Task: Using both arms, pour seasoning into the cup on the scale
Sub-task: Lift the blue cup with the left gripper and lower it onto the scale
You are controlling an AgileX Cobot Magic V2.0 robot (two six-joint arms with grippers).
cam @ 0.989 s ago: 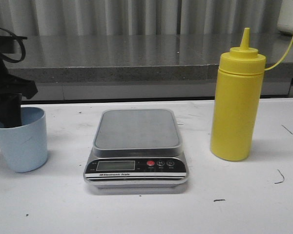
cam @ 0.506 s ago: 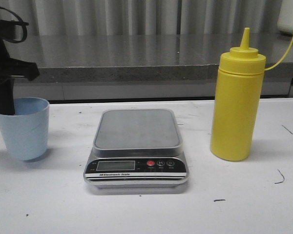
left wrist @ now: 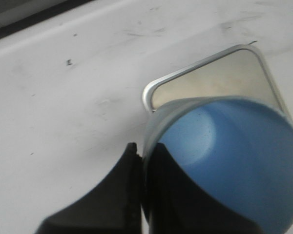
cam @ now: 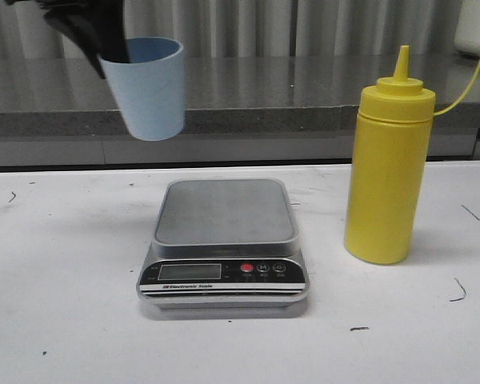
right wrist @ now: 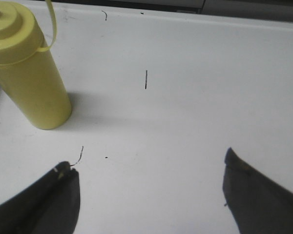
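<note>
My left gripper (cam: 112,50) is shut on the rim of the pale blue cup (cam: 148,88), one finger inside and one outside, and holds it in the air above and left of the scale (cam: 224,240). In the left wrist view the cup (left wrist: 224,161) hangs over a corner of the scale's steel platform (left wrist: 219,75), pinched at my left gripper (left wrist: 142,155). The yellow seasoning bottle (cam: 386,168) stands upright on the table right of the scale, its cap strap hanging out. My right gripper (right wrist: 146,168) is open and empty over bare table, apart from the bottle (right wrist: 27,73).
A grey stone counter ledge (cam: 248,96) runs along the back behind the white table (cam: 64,320). Small dark marks dot the table surface. A white object (cam: 476,28) shows at the far right edge on the ledge.
My left gripper has lifted the cup off the table at the far left and carried it up and to the right, toward the scale. The bottle and scale have not moved.
</note>
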